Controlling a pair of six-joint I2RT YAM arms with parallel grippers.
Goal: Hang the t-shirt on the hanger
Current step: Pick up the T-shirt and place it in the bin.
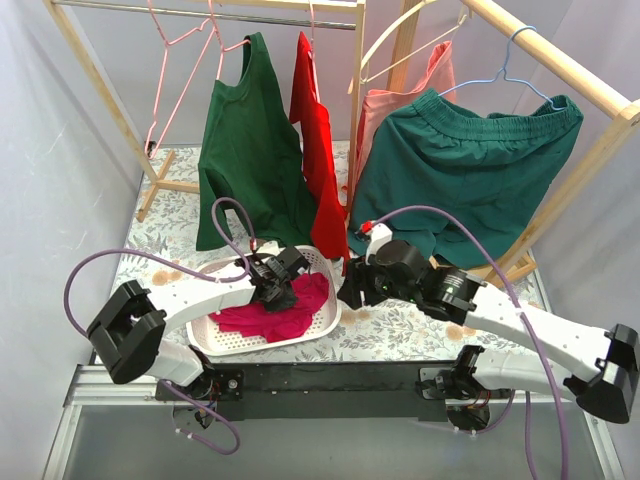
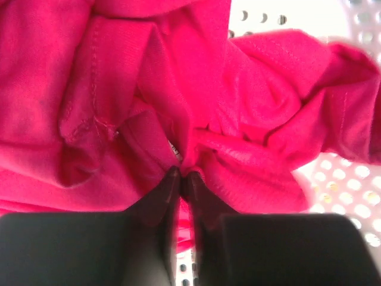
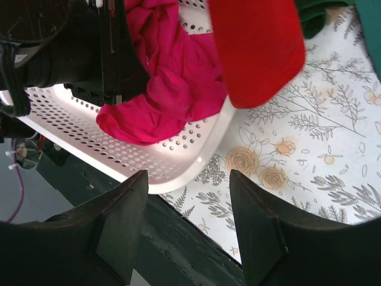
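Observation:
The magenta-pink t-shirt [image 1: 272, 314] lies crumpled in a white perforated basket [image 1: 225, 345]. My left gripper [image 1: 278, 295] is down in the basket, its jaws shut on a fold of the t-shirt [image 2: 238, 137], pinched at the tips [image 2: 181, 173]. My right gripper [image 1: 350, 290] is open and empty, just right of the basket; its view shows the t-shirt [image 3: 172, 83] and the basket's rim [image 3: 196, 167] beyond the spread fingers [image 3: 187, 179]. The pale-pink wire hanger [image 1: 175, 75] hangs empty on the rail at the back left.
A dark green top [image 1: 245, 150], a red garment [image 1: 318, 150], a salmon garment [image 1: 395, 105] and dark green shorts [image 1: 470, 170] hang on the wooden rack. A cream hanger [image 1: 400, 40] and a light-blue hanger [image 1: 510, 70] hang at right. The red garment's hem [image 3: 256, 53] hangs near my right gripper.

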